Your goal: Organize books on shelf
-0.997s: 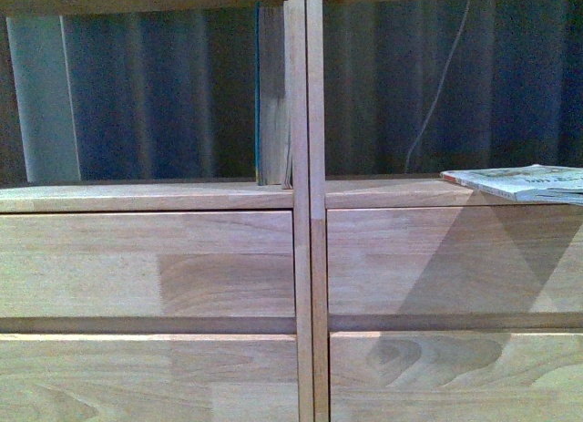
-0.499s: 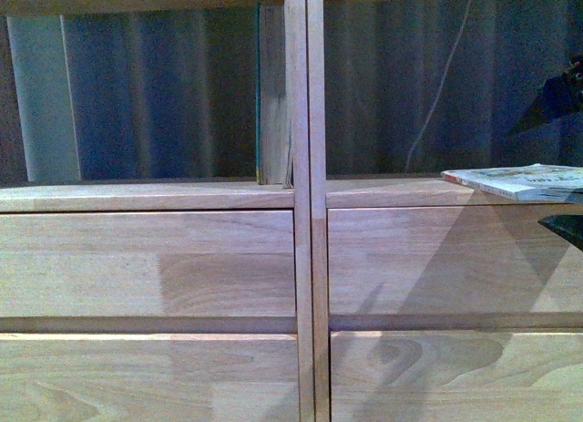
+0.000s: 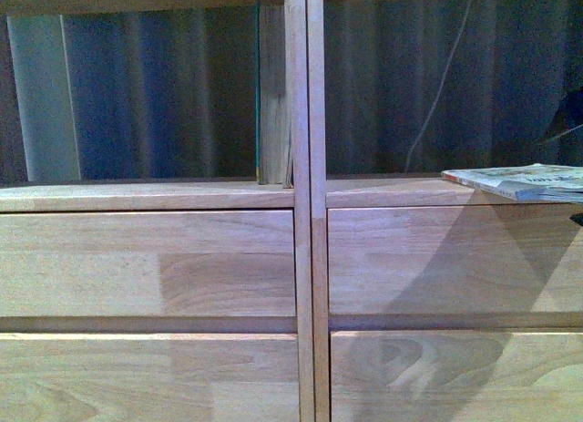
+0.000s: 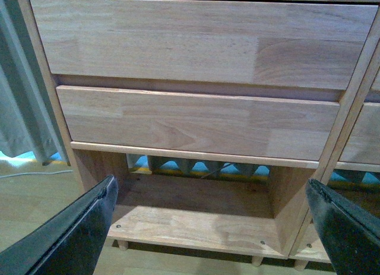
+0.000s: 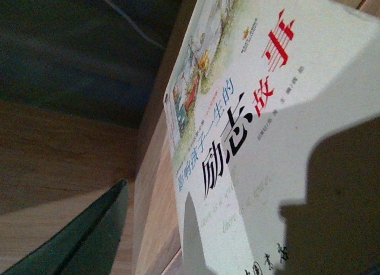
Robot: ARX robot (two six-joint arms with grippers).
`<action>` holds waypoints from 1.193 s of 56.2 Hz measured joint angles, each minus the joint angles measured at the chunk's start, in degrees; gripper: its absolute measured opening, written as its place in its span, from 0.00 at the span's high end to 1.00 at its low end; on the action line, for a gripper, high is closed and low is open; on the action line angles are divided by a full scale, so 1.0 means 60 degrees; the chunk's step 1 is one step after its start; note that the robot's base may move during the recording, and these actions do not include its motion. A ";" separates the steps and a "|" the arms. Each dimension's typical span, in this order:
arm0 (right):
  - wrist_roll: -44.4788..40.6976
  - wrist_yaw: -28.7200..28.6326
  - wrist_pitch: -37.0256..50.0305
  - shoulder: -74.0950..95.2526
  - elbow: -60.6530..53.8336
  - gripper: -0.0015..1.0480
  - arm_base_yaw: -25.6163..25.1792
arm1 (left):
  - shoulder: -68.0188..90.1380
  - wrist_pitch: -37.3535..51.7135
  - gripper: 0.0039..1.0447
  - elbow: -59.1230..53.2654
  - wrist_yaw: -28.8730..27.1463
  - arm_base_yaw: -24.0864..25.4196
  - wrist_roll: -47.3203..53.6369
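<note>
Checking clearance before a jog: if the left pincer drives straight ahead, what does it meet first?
Probably the shelf: its lower drawer front or the open bay beneath it; depth is unclear. The left pincer is open, with nothing nearer in view.

The front camera is facing the shelf [image 3: 310, 258] squarely from close by, the left wrist camera is looking from lower down at its left bay's drawer fronts [image 4: 196, 120] and base, and the right wrist camera is looking very closely across the softcover [image 5: 267, 138] also showing at the front view's right edge.
</note>
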 joint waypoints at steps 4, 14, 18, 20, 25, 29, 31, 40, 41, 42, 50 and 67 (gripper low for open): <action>0.0007 0.0066 -0.0066 0.0091 0.0124 0.31 0.0051 | 0.0000 0.0000 0.07 0.0000 0.0000 0.0000 0.0000; 0.0109 0.0299 -0.0076 0.0484 0.0342 0.58 0.0087 | 0.0000 0.0000 0.07 0.0000 0.0000 0.0000 0.0000; 0.0135 0.0357 -0.0066 0.0634 0.0375 0.69 0.0062 | 0.0000 0.0000 0.07 0.0000 0.0000 0.0000 0.0000; 0.0204 0.0353 0.0007 0.0678 0.0379 0.75 0.0036 | 0.0000 0.0000 0.07 0.0000 0.0000 0.0000 0.0000; 0.0331 0.0346 0.0168 0.0688 0.0386 0.85 -0.0022 | 0.0000 0.0000 0.07 0.0000 0.0000 0.0000 0.0000; 0.0379 0.0244 0.0321 0.0681 0.0386 0.92 -0.0102 | 0.0208 0.0397 0.07 0.0000 0.1279 0.0393 -0.0251; 0.0401 0.0193 0.0379 0.0678 0.0382 0.93 -0.0149 | 0.0525 0.1009 0.07 0.0011 0.2535 0.0943 -0.0506; 0.0397 -0.0215 0.0776 0.0433 0.0149 0.93 -0.0273 | 0.2994 0.4218 0.07 0.0477 0.6743 0.3435 -0.1854; 0.0393 -0.0266 0.0823 0.0361 0.0102 0.93 -0.0280 | 0.3446 0.4725 0.07 0.0641 0.7074 0.3719 -0.1985; 0.0390 -0.0306 0.0831 0.0317 0.0080 0.93 -0.0288 | 0.3668 0.4965 0.07 0.0725 0.7202 0.3847 -0.2095; 0.0310 -0.0619 0.1031 -0.0291 0.0000 0.93 -0.0335 | 0.6058 0.7074 0.07 0.1916 0.7577 0.4557 -0.2670; -0.0688 -0.1497 0.1767 -0.1923 0.0211 0.93 0.0281 | 1.0466 0.6925 0.07 0.6076 0.6765 0.3537 -0.3606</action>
